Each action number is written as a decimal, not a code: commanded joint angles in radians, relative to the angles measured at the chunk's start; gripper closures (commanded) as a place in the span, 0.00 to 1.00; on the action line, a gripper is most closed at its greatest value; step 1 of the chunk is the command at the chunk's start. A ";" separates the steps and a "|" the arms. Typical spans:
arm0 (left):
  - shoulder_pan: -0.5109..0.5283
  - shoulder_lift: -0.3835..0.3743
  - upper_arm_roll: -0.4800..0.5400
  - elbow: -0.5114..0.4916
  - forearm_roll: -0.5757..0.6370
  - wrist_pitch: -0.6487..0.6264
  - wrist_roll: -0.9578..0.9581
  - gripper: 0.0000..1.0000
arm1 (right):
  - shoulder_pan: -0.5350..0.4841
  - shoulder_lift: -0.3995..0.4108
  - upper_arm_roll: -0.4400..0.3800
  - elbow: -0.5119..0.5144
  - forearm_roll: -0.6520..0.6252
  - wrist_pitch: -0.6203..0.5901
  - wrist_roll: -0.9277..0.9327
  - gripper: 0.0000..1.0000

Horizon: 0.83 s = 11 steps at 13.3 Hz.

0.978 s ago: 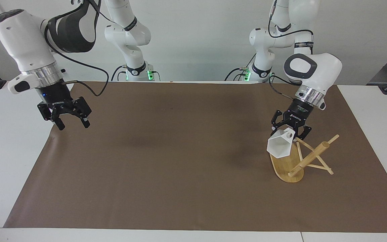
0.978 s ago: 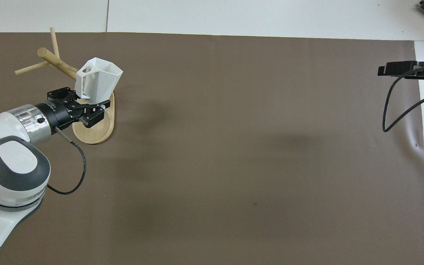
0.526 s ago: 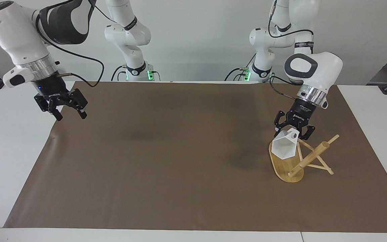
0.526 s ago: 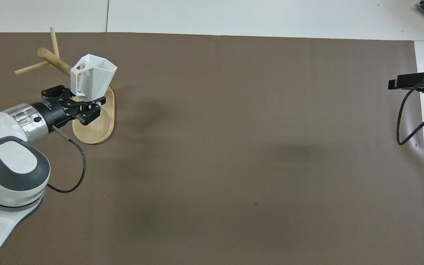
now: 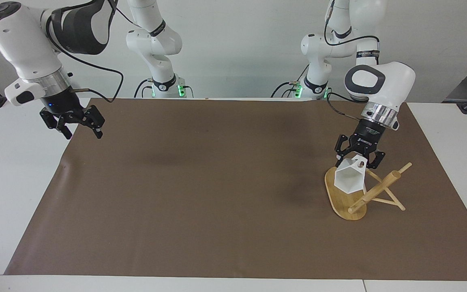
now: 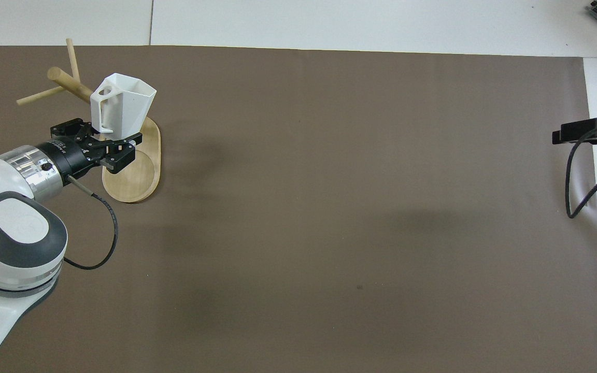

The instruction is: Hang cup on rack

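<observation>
"robotiq" on the left gripper (image 5: 359, 159)

Since a second ago the left gripper (image 5: 359, 159) has carried the cup (image 5: 350, 178) toward the left arm's end of the table, bringing it closer to the tilted post of the rack (image 5: 373, 194); the cup now hangs over the rack's oval base, its handle just beside the pegs. In the overhead view the cup (image 6: 121, 108) has slid from over the base's rim toward the post of the rack (image 6: 70, 83), and the rack's pegs have shifted slightly. The right gripper (image 5: 80, 130) has drawn back toward the robots, over the brown mat's (image 5: 217, 182) corner edge
</observation>
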<state>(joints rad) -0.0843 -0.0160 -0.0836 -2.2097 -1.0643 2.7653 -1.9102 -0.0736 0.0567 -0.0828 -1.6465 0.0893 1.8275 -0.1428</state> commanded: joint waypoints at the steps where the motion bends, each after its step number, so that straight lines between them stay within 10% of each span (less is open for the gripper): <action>1: 0.003 -0.007 -0.007 -0.010 0.017 0.033 -0.027 1.00 | -0.006 -0.014 0.006 0.013 -0.020 -0.060 -0.003 0.00; 11: -0.019 -0.006 -0.007 -0.018 0.018 0.053 -0.036 1.00 | 0.002 -0.011 0.038 0.120 -0.036 -0.258 0.034 0.00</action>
<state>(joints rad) -0.0882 -0.0126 -0.0963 -2.2131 -1.0643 2.7924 -1.9145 -0.0711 0.0478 -0.0632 -1.5560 0.0814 1.6101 -0.1333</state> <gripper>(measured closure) 0.313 0.000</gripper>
